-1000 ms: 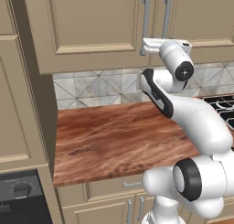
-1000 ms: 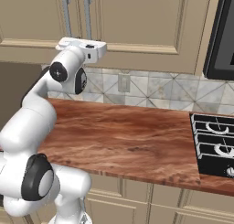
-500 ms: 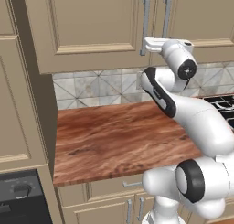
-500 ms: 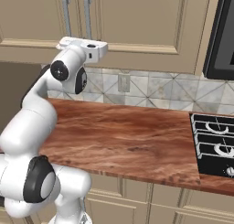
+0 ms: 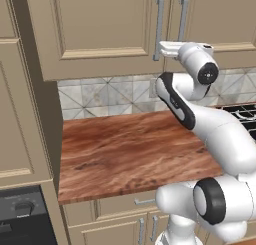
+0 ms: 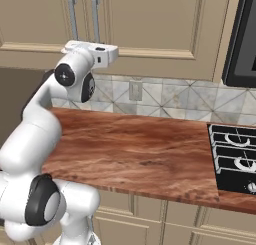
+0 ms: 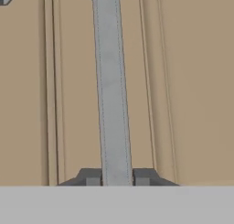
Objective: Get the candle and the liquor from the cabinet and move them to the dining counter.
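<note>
Up at the cabinet (image 5: 100, 34), two raised-panel doors meet side by side, both closed, and each carries one long silver bar handle, so two handles in all: the left handle (image 5: 159, 29) and the right handle (image 5: 183, 20) hang upright and close together on either side of the seam. One white arm reaches up from the base, and its tool (image 7: 116, 176) is closed around the lower part of one handle; in the hand view the silver bar runs straight up between two dark fingertips (image 7: 89, 177), one pressed to each side of it, with the beige door panel behind. From the left base view the hand meets the lower end of the right handle. From the right base view the same two handles show above the white hand. Below the cabinet runs a grey-and-white tiled backsplash with one wall outlet (image 6: 134, 90) set in it, and under that lies one reddish-brown wood-grain surface (image 5: 130, 154), backed by the tiles. One black stove top (image 6: 234, 156) sits at the right end of this surface, with two burner grates visible. One dark appliance with a single round knob (image 5: 24, 208) sits low at the left. No readable writing appears anywhere.
</note>
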Motion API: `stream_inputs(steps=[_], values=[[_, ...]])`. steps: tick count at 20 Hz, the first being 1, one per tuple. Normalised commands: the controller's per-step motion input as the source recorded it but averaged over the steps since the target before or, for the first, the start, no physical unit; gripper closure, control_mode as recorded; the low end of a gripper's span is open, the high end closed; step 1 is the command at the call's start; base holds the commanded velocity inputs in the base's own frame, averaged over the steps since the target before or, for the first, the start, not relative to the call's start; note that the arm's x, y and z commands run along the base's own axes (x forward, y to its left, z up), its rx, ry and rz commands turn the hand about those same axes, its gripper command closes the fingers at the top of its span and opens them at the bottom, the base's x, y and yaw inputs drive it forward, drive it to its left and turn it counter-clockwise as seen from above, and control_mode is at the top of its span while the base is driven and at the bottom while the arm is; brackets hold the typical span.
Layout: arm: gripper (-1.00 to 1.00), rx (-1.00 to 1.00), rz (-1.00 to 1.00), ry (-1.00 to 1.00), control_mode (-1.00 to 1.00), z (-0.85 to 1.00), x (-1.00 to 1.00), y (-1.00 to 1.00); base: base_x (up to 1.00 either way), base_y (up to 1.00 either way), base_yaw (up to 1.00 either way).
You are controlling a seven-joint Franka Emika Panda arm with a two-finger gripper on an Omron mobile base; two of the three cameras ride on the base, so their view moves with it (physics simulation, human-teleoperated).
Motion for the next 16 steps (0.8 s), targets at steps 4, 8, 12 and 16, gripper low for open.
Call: stream_inputs(steps=[4, 8, 12, 16], values=[[1.0, 0.0, 0.0, 0.03, -1.0, -0.04, 0.0, -0.01, 0.0, 0.0, 0.0], [1.0, 0.0, 0.0, 0.0, -1.0, 0.0, -0.33, -0.27, 0.0, 0.0, 0.0], [1.0, 0.0, 0.0, 0.03, -1.0, 0.0, -0.61, -0.51, 0.0, 0.0, 0.0], [1.0, 0.0, 0.0, 0.01, -1.0, 0.0, -0.91, -0.72, 0.0, 0.0, 0.0]])
